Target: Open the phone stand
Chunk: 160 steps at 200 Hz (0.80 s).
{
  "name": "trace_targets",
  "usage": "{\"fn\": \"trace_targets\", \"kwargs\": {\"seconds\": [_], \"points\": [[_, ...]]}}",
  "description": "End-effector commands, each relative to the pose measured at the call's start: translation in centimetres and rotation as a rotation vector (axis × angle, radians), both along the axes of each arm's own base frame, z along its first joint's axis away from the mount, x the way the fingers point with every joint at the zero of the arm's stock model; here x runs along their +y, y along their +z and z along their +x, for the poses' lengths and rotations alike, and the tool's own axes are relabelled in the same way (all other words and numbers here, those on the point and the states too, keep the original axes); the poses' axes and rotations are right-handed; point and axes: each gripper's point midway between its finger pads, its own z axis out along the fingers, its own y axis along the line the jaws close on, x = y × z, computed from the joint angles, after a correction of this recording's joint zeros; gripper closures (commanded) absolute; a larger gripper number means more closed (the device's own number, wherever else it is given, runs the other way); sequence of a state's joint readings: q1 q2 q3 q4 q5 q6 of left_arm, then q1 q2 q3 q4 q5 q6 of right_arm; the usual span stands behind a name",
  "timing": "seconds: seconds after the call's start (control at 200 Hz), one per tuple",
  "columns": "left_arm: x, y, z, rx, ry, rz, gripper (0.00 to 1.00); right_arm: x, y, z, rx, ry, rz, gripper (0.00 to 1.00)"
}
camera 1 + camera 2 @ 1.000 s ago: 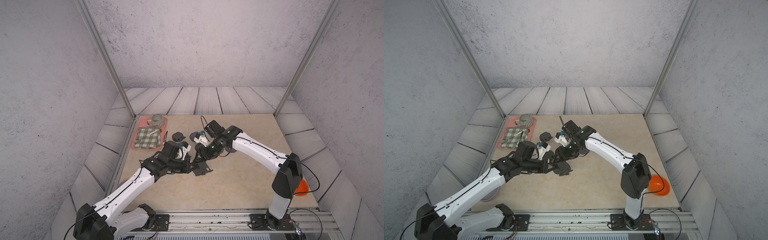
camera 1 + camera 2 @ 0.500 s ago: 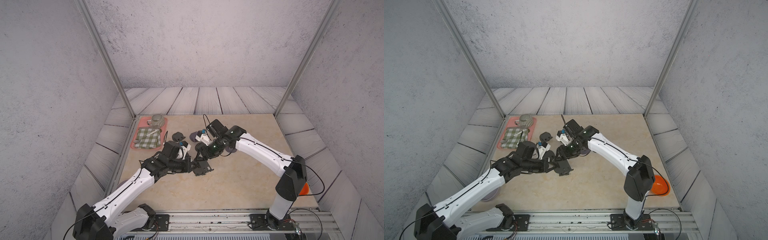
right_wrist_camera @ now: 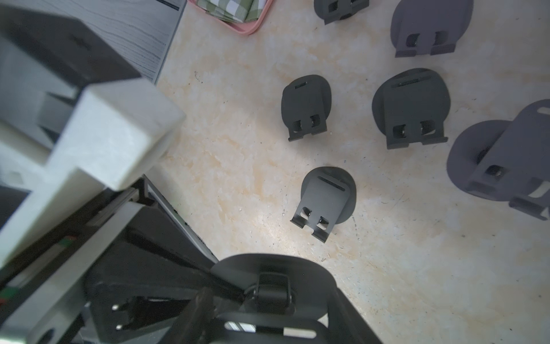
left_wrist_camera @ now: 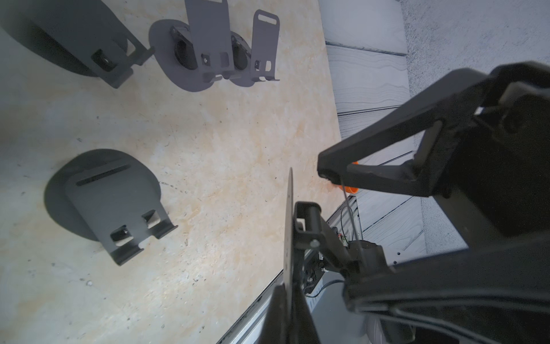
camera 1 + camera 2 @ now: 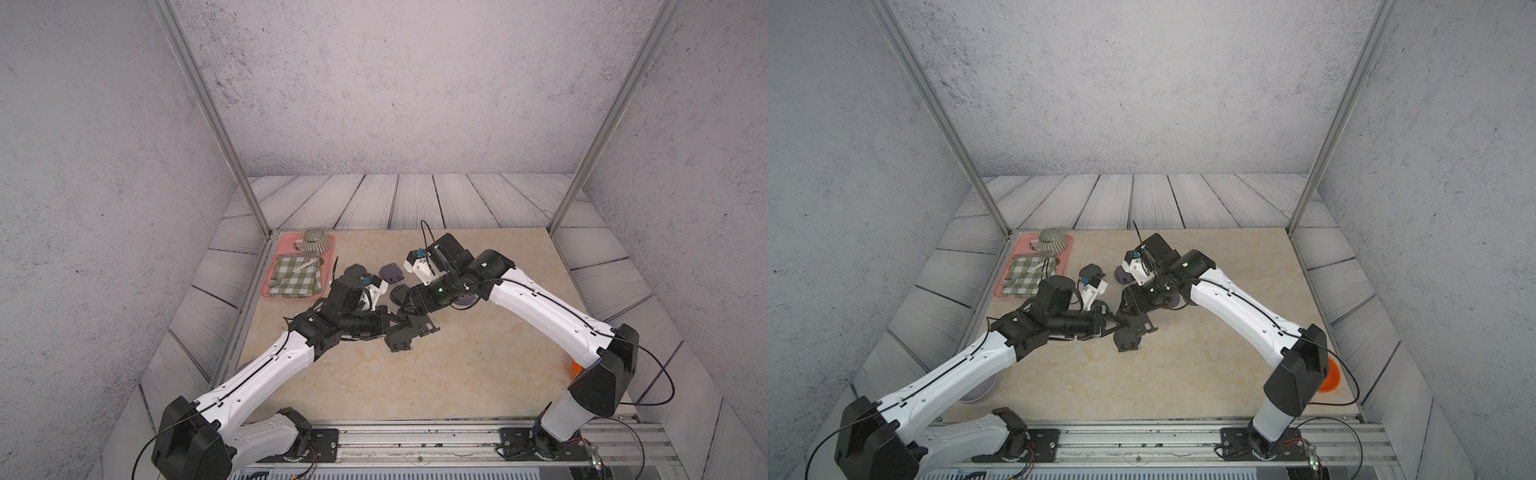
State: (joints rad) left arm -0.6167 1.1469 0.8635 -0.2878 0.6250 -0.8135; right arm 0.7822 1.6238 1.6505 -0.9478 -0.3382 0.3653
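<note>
Phone stand [image 5: 406, 336] — plate edge pinched in left end effector [image 5: 394, 322].

Both arms reach inward, left gripper [image 5: 392, 325] clamped tight (right gripper [image 5: 410, 311] wider), tips nearly meeting.

A robot lab cell: aluminium posts [image 5: 216, 124], backdrop walls [image 5: 395, 83], mounting rail [image 5: 415, 436].

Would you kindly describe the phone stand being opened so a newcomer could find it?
Start at the middle of the beige table. The phone stand is there, pinched by the left gripper. Only it is held; the other stands sit free farther back.
</note>
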Motion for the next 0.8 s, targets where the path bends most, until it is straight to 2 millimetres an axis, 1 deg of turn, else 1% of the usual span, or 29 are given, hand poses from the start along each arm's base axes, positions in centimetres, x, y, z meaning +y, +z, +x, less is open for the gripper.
{"fn": "trace_targets", "kwargs": {"seconds": [0.0, 0.35, 0.636, 0.746, 0.796], "points": [[2.6, -4.1, 1.7, 0.148, 0.179, 0.123, 1.00, -2.5, 2.6, -2.2, -0.012, -0.012, -0.003, 0.45], [1.9, -5.5, 2.4, 0.245, 0.169, 0.112, 1.00, -4.5, 4.7, -2.7, -0.082, -0.052, -0.002, 0.44], [1.8, -6.0, 3.3, 0.278, 0.192, 0.076, 1.00, -5.4, 5.0, -3.4, -0.089, -0.067, 0.001, 0.44], [1.6, -5.8, 3.4, 0.274, 0.180, 0.065, 1.00, -5.6, 4.7, -3.7, -0.083, -0.064, 0.002, 0.42], [1.5, -5.7, 3.4, 0.267, 0.175, 0.063, 1.00, -5.5, 4.4, -3.7, -0.078, -0.064, 0.000, 0.40]]}}
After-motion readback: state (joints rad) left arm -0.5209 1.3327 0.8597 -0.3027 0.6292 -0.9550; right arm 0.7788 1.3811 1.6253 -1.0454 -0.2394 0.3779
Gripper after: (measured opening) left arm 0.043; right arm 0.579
